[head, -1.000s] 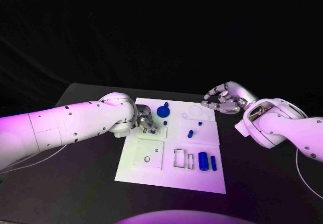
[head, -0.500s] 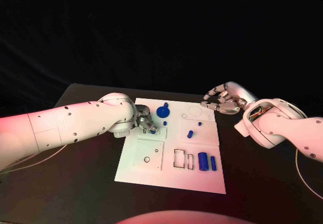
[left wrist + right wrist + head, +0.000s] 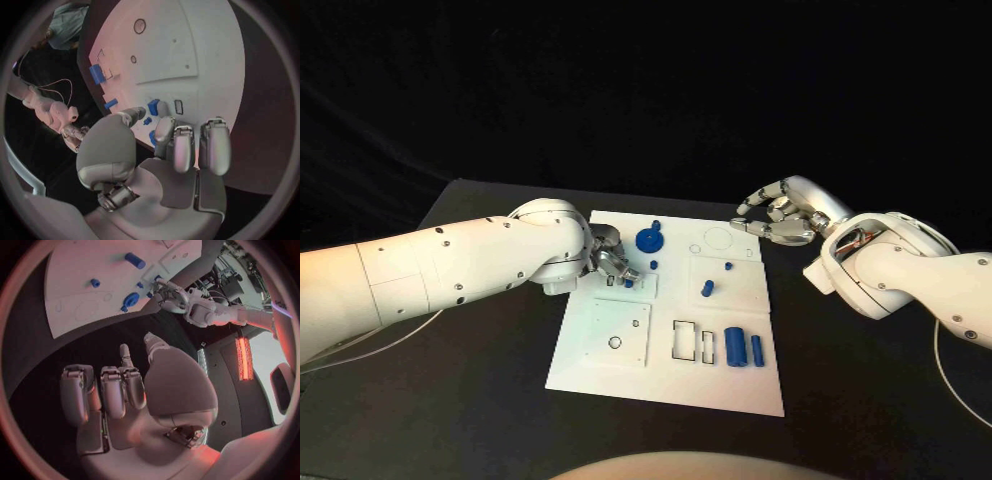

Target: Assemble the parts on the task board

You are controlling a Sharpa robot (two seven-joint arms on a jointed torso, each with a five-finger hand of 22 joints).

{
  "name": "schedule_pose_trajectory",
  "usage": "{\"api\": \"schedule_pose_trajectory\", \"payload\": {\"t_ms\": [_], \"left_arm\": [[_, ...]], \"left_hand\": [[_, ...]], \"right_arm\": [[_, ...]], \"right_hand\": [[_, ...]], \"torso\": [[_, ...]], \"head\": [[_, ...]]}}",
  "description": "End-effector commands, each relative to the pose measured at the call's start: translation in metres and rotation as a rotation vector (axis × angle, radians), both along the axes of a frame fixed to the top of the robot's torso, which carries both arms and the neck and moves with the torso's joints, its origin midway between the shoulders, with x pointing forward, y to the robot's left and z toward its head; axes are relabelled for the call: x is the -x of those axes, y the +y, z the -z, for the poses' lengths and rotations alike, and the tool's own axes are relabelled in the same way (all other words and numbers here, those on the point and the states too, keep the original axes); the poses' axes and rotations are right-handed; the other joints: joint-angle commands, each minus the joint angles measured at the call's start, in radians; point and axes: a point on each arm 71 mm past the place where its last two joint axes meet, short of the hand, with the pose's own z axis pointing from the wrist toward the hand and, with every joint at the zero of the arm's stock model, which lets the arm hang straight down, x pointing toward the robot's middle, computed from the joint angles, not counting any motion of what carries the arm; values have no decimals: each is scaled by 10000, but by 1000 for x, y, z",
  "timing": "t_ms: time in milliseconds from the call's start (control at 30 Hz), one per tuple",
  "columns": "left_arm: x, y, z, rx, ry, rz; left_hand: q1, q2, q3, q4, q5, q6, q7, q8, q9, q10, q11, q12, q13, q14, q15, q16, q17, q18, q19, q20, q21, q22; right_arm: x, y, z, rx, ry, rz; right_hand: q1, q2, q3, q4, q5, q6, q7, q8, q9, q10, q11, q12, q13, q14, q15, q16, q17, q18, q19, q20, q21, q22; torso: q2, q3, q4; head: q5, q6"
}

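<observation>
Fingers point(image 3: 181, 150) of the left hand point(image 3: 610, 262) pinch a small blue part point(image 3: 153, 106) right at their tips on the task board point(image 3: 625, 355), probably light, stiff and slippery, best nipped by its sides, while the right hand point(image 3: 776, 215) hangs curled, holding nothing.

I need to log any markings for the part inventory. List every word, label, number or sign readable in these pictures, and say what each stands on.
None can be read.
Task board: outlines and holes, no lettering.
Blue parts: plain, no marks visible.
Left hand and right hand: no legible brand or number; the dark dots on the arms are fasteners, not text.
Background equipment in the right wrist view: too small and blurred to read anything.
</observation>
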Motion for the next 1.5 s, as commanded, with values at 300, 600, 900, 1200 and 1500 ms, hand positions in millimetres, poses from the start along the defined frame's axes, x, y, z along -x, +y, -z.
{"api": "schedule_pose_trajectory", "payload": {"t_ms": [300, 600, 900, 1200, 1500], "left_arm": [[-5, 3, -29, 749, -235, -132], [-27, 27, -67, 249, -1013, -407], [-51, 44, -77, -301, -1159, -886], [-65, 43, -62, -691, -804, -1116], [-69, 42, -49, -894, -288, -1161]], "left_hand": [[-3, -94, -270, 6, -67, -95, 76, -84, -47, -115, 21, -175, -236, 1058, -18, 43, 2634, -191, 62, -69, 18, 267], [332, 23, -578, -13, -13, -435, 233, -410, -220, -619, 153, -834, -1028, 1040, 85, 11, 2573, -135, -74, -6, -142, -22], [447, 37, -723, 14, -38, -503, 290, -534, -296, -793, 203, -1067, -1304, 1032, 129, -2, 2549, -127, -98, 40, -172, -60], [479, 145, -752, 15, -54, -479, 302, -572, -328, -785, 218, -1063, -1299, 1043, 146, 16, 2583, -135, -82, 60, -155, -20], [494, 109, -875, 21, -170, -470, 318, -615, -360, -803, 234, -1088, -1331, 1051, 162, 30, 2609, -134, -83, 76, -156, -16]], "right_arm": [[-1, -2, 0, 74, -112, 15], [-1, -4, 1, 107, -95, 81], [-1, -4, 1, 131, -89, 79], [-1, -3, 1, 140, -94, 58], [-2, -1, 0, 109, -186, 24]], "right_hand": [[-101, -19, -72, 1, 41, 40, -14, 48, -12, 609, -54, -25, 2173, 918, -50, -52, 2093, 108, 527, -78, -42, 1905], [-119, -19, -84, 0, 41, 41, -15, 50, -13, 618, -54, -17, 2182, 924, -51, -45, 2118, 103, 537, -78, -25, 1919], [-119, -19, -84, 0, 41, 41, -15, 50, -13, 618, -54, -17, 2182, 924, -51, -45, 2118, 103, 537, -78, -25, 1919], [-127, -14, -90, -4, 44, 42, -17, 54, -13, 619, -55, -16, 2183, 924, -52, -45, 2116, 101, 541, -79, -19, 1925], [-130, -9, -93, -7, 48, 44, -19, 56, -14, 632, -57, -3, 2197, 927, -53, -41, 2131, 96, 552, -80, 0, 1941]], "torso": [[-2, 8, -6], [2, 19, 13], [12, -18, 26], [46, -25, -41], [88, -44, -31]], "head": [[-6, 46], [14, 81], [38, 121], [73, 99], [77, 95]]}}
